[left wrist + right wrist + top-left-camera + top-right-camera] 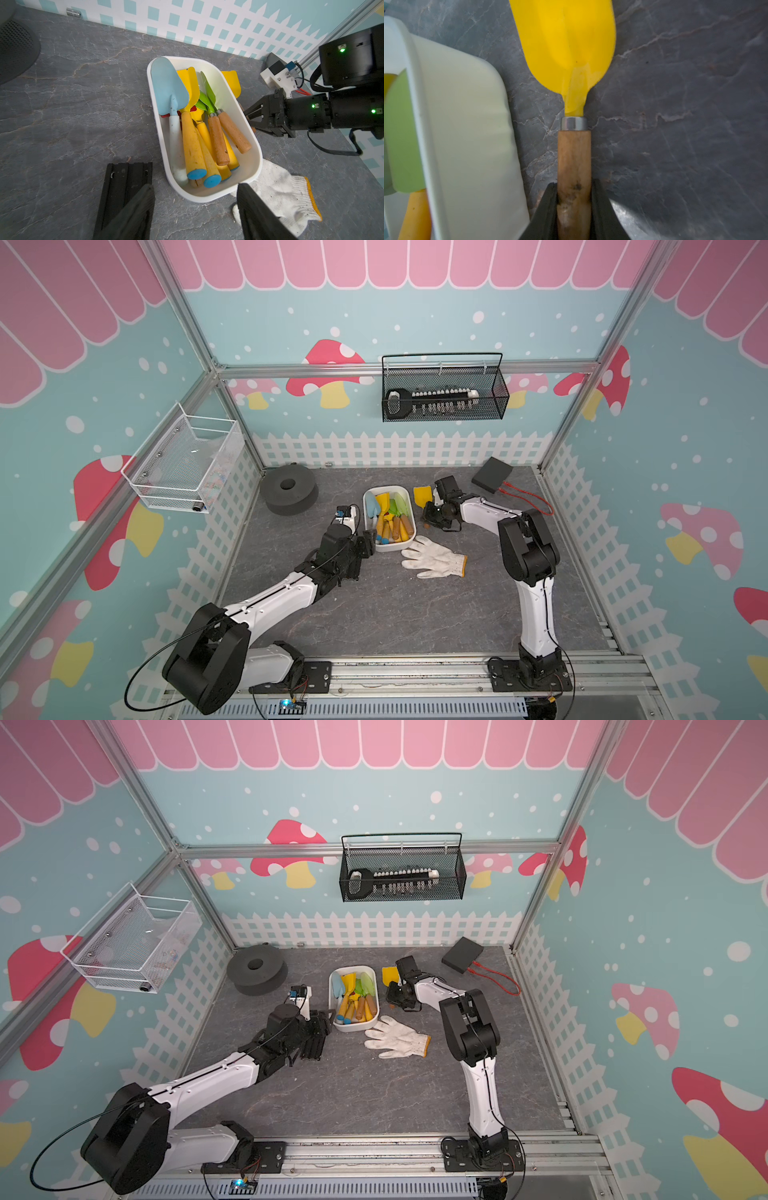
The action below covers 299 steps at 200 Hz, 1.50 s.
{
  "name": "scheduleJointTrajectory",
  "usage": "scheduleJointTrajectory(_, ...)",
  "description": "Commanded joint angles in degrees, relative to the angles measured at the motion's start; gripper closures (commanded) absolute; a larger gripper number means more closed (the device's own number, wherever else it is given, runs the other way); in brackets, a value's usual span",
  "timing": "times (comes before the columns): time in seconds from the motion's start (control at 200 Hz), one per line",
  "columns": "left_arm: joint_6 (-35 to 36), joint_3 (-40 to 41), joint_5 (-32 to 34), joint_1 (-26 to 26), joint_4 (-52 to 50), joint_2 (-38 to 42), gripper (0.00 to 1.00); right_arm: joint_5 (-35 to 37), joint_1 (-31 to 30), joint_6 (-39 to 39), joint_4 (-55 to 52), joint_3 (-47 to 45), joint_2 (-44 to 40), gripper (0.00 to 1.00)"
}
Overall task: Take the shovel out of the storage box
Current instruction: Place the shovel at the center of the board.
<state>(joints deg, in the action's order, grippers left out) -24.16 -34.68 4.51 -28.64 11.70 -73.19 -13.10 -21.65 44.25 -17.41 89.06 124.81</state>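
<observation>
The white storage box [366, 506] [331, 990] [152, 104] stands mid-table and holds several shovels with blue, yellow and green blades. My right gripper [430, 516] [574, 185] is shut on the wooden handle of a yellow-bladed shovel [422, 494] [389, 974] [566, 41]. That shovel is outside the box, low over the table beside its right wall [467, 124]. I cannot tell whether it touches the table. My left gripper [369, 540] [194, 187] is open at the box's near end, holding nothing.
A white glove [432, 558] lies just in front of the box. A black ribbed bar [124, 187] lies under the left gripper. A black foam ring [287, 489] sits back left and a black case with a red cable [496, 475] back right. Wire baskets hang on the walls.
</observation>
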Motion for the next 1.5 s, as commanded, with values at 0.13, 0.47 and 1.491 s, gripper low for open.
scheduleJointTrajectory(0.13,1.00,-0.32,0.58,-0.35,0.78,0.24,0.33,0.71,1.30,0.51,0.78,2.42,2.53,0.86)
scheduleJointTrajectory(0.47,0.99,-0.50,0.53,-0.34,0.91,-0.06,0.33,1.07,1.87,-1.82,-1.57,3.94,3.53,0.75)
scheduleJointTrajectory(1.491,0.02,-1.56,7.04,-0.18,-4.59,1.02,0.32,2.87,-3.75,-17.45,-6.76,-9.35,-19.90,0.55)
